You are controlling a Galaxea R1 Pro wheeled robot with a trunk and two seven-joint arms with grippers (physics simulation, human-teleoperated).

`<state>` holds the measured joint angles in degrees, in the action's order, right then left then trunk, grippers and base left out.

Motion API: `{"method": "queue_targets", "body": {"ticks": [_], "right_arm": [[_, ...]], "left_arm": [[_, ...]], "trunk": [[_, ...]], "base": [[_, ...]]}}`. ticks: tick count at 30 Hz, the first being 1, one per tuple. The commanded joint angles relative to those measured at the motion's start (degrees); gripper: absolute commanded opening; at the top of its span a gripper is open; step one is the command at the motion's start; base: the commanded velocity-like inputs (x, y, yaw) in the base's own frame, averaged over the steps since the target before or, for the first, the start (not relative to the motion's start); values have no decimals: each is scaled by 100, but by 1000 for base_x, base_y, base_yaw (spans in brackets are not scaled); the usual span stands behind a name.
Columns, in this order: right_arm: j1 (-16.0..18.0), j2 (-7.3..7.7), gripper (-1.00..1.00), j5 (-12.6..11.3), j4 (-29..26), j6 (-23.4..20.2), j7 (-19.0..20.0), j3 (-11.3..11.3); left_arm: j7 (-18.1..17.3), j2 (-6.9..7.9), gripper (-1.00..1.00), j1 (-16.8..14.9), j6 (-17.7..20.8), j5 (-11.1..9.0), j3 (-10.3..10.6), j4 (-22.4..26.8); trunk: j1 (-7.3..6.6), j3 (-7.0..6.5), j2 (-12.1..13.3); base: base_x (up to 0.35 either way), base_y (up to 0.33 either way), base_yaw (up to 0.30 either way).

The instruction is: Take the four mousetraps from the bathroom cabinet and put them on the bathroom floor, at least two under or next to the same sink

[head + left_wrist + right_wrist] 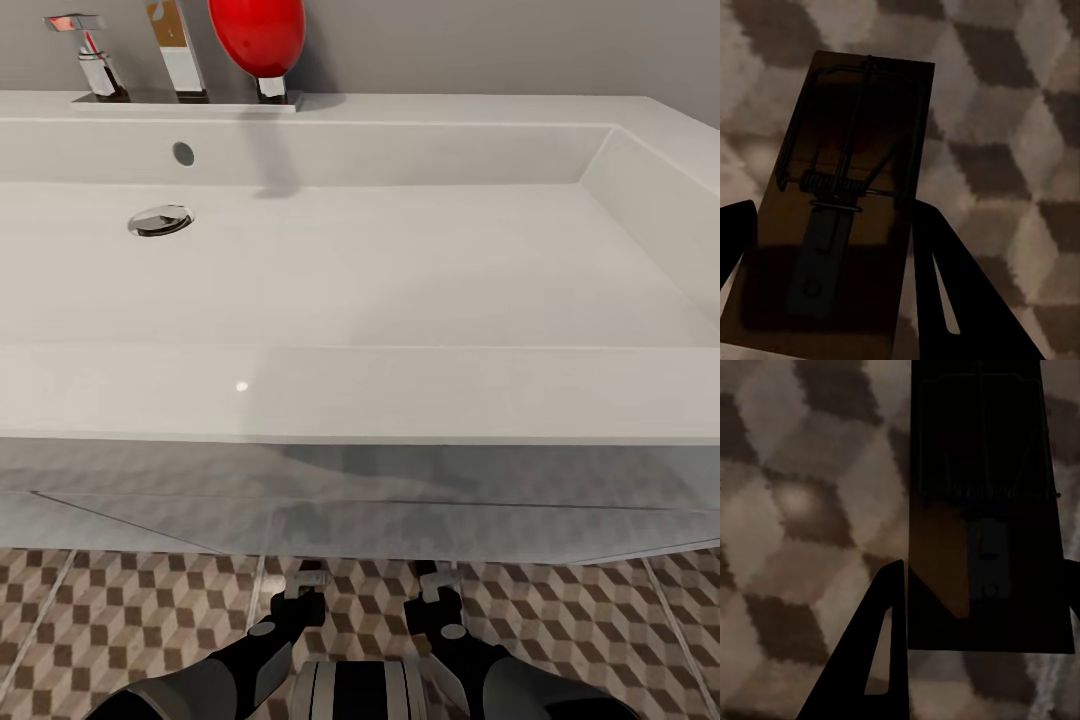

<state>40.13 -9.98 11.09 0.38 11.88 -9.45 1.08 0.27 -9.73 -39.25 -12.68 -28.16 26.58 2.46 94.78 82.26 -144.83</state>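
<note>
The wide white sink [360, 392] spans the head view, with its chrome tap [180, 50] and round drain [160, 220] at the back left. Both arms reach forward beneath its front edge, low over the cube-patterned bathroom floor [130, 620]. My left gripper [832, 210] is shut on a brown wooden mousetrap [847, 150] with wire parts, held flat just above the tiles. My right gripper [986, 566] is shut on a second mousetrap [982, 472], dark in the sink's shadow. In the head view, the left gripper [305, 580] and right gripper [432, 578] have their fingertips hidden under the sink. The cabinet is out of view.
A red rounded object [257, 35] on a chrome stem stands on the sink's back ledge beside the tap. A grey glassy panel [360, 520] hangs under the basin, just above the grippers. The wall is right behind the sink.
</note>
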Motion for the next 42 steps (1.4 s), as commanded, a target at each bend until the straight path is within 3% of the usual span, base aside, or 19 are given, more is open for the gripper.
{"method": "queue_targets", "body": {"ticks": [1, 17, 36, 42], "right_arm": [[3, -2, -100, 40, 7, 8, -34, 8], [3, -2, -100, 42, -43, 7, 21, 12], [3, -2, -100, 13, -255, 78, 348, -8], [3, -2, -100, -23, -408, 65, 639, -42]], "left_arm": [[8, -2, -100, -3, -22, -32, 49, -5], [8, 7, -100, -3, -32, -32, 49, 0], [8, 32, -100, -3, -42, -40, 58, 1], [8, 32, -100, -3, -42, -41, 58, 1]], "trunk": [[-1, 3, -1], [-1, 3, -1], [-1, 3, -1], [-1, 3, -1]], "base": [[0, 0, 0], [0, 0, 0], [0, 0, 0], [0, 0, 0]]}}
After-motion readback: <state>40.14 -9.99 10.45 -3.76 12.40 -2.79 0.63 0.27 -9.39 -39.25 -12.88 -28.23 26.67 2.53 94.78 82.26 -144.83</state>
